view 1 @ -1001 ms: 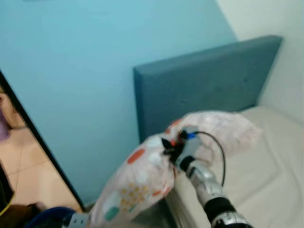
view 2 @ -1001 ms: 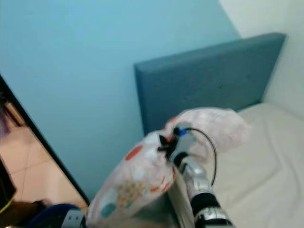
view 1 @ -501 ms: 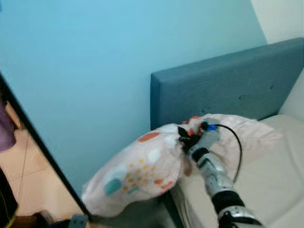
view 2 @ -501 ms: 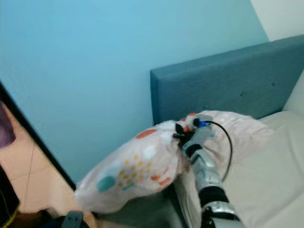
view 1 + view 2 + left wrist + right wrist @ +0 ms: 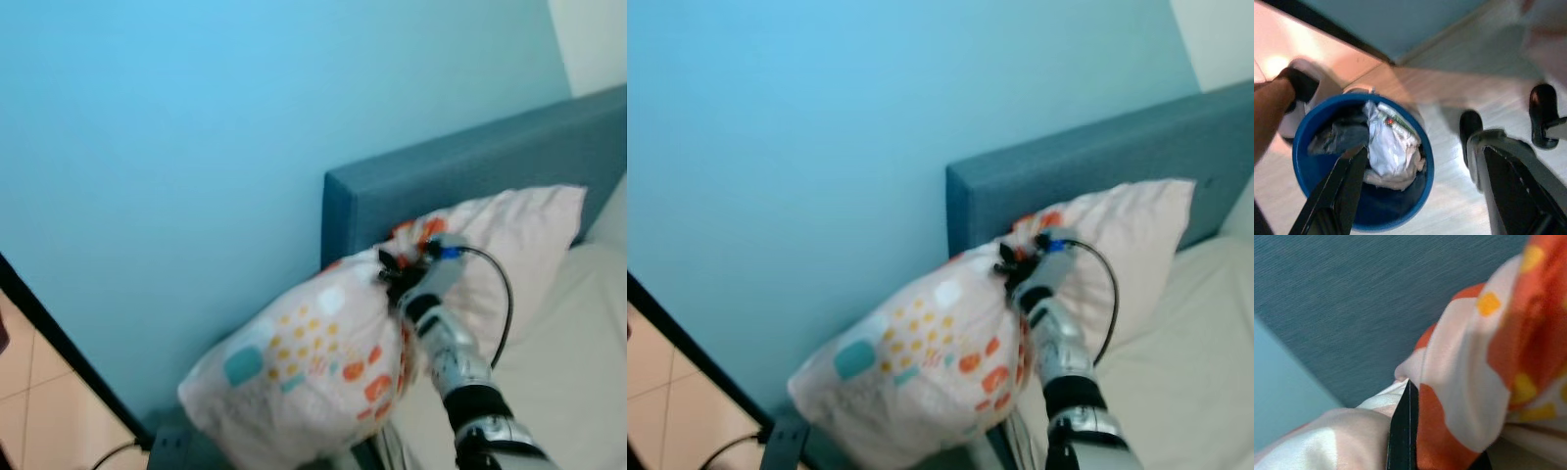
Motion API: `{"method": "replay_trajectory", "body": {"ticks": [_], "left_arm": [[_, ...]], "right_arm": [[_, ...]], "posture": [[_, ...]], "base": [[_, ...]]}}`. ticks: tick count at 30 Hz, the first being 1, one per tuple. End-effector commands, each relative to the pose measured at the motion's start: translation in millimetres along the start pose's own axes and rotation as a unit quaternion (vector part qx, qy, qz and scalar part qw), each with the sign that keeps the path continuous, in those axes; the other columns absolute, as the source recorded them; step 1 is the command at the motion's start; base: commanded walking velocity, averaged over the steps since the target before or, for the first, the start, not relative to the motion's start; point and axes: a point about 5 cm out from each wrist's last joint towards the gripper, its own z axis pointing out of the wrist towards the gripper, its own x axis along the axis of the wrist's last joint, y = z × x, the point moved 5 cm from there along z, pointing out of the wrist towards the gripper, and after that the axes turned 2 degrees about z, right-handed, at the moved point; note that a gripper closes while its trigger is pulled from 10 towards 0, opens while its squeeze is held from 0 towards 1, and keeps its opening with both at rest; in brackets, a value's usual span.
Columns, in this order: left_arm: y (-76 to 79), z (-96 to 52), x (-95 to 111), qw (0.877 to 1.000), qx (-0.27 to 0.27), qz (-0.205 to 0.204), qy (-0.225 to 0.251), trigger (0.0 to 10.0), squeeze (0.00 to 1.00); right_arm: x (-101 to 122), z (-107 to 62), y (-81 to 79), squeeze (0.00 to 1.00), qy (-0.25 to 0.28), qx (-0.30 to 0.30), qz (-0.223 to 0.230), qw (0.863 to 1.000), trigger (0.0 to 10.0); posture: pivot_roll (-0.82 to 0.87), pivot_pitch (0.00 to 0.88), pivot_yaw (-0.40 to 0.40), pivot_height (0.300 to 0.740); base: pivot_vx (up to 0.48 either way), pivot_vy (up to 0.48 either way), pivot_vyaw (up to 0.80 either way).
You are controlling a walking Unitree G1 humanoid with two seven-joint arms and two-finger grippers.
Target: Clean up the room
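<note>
Gripping a bunched fold of the pillow, the right gripper sits a bit right of center in the left eye frame, fingers clenched tight on the fabric. The pillow is pale pink with orange, yellow and teal spots, and it fills the lower middle of the frame, its far corner leaning against the blue headboard toward the upper right. One end hangs off the left edge of the bed, in front of the light blue wall. A black cable loops off the wrist on the arm's right side.

In the right wrist shot, one black finger runs up from the bottom center, pressed into the cloth, with the headboard's weave behind it.

The left gripper hangs low, spread wide open over a blue bucket in the lower left of its frame, stuffed with crumpled white and grey stuff. Two black wheels sit on the pale floor at the right.
</note>
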Motion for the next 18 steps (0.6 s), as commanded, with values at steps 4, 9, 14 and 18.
{"method": "replay_trajectory", "body": {"ticks": [4,9,14,18], "left_arm": [[-5.0,-2.1,-16,1.000,0.003,-0.005,-0.022,10.0,0.00],[-5.6,-2.2,-16,1.000,0.005,-0.003,-0.024,10.0,0.00],[-5.4,-2.4,-17,1.000,0.005,-0.002,-0.024,10.0,0.00],[-6.7,-2.6,-19,1.000,0.009,-0.003,-0.026,10.0,0.00]], "right_arm": [[60,6.6,13.3,0.00,0.089,-0.021,-0.018,0.996,10.0],[65,5.9,19.6,0.00,0.092,-0.031,-0.023,0.995,10.0],[52,8.0,9.6,0.00,0.077,-0.019,-0.022,0.997,10.0],[46,8.5,7.0,0.00,0.070,-0.017,-0.021,0.997,10.0]], "posture": [[-0.11,0.008,0.005,0.740],[-0.11,0.009,0.004,0.740],[-0.11,0.014,0.005,0.740],[-0.11,0.018,0.006,0.740]], "base": [[0.000,-0.418,0.00],[0.000,-0.397,0.00],[0.000,-0.354,0.00],[0.000,-0.142,0.00]]}}
